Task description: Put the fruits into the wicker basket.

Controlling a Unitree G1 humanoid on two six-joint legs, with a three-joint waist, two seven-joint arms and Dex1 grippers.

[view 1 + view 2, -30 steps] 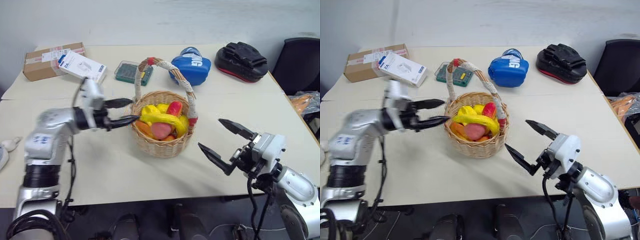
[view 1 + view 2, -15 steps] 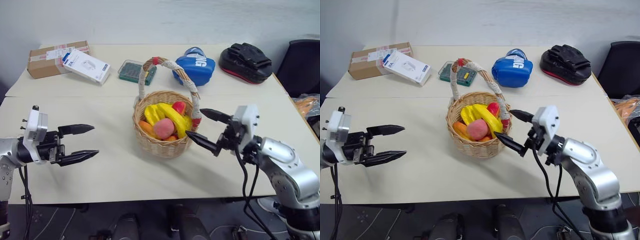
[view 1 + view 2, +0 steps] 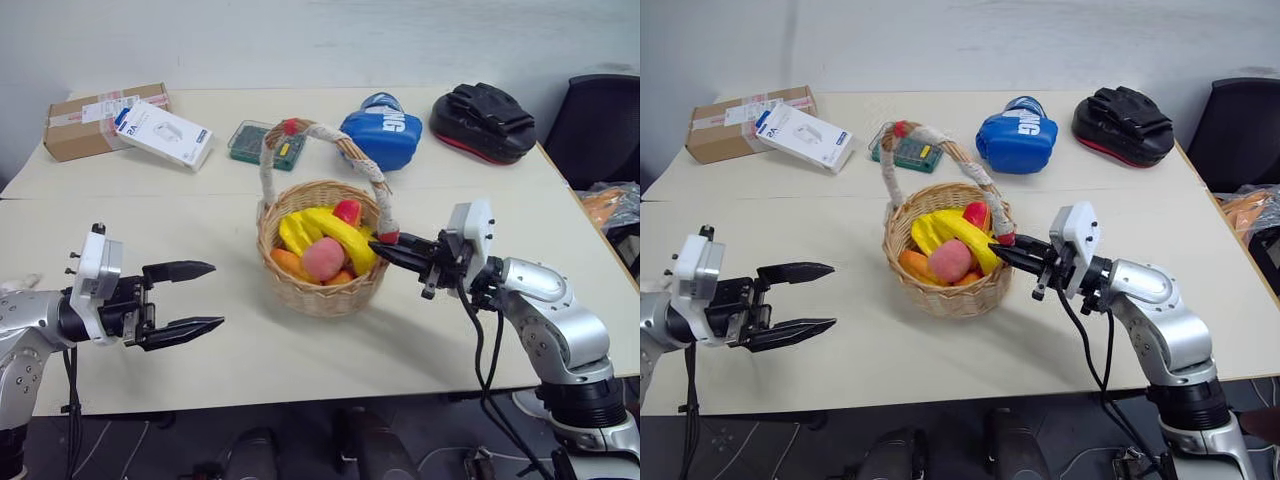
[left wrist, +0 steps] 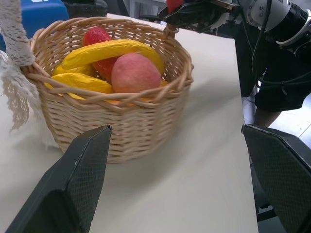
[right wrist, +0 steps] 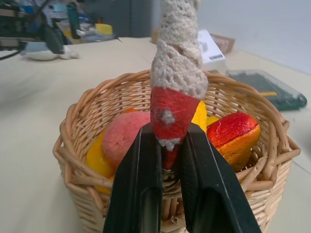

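Left gripper [image 3: 205, 297] hovers low over the pale matte surface [image 3: 300, 350], left of the basket and well apart from it – both black tapered fingers [image 3: 180, 270] spread wide, nothing between them.

Far left at the back: brown cardboard box [image 3: 85, 120] with a flat white carton [image 3: 162, 133] lying partly over it. Next along, a flat green case [image 3: 265, 145] behind the basket.

Centre: wicker basket [image 3: 320, 285], round, tan woven cane, upright on the surface. Tall arched handle [image 3: 268, 170] wrapped in white crochet-like cord, red bands at the top and at the right end. Inside: curved yellow banana [image 3: 335, 228] lying across the top, round pink-orange peach [image 3: 322, 258] just in front of it, touching. More toy fruit packed around them – red and orange pieces, not fully visible.

Right gripper [image 3: 385, 252] sits at the basket's right rim, fingers [image 5: 141, 189] closed on the red-banded foot of the handle where it meets the weave.

Back right: glossy blue boxing glove [image 3: 385, 130], then a black padded mitt [image 3: 483, 122] with a red edge. Dark chair [image 3: 598, 125] at the far right, off the surface.
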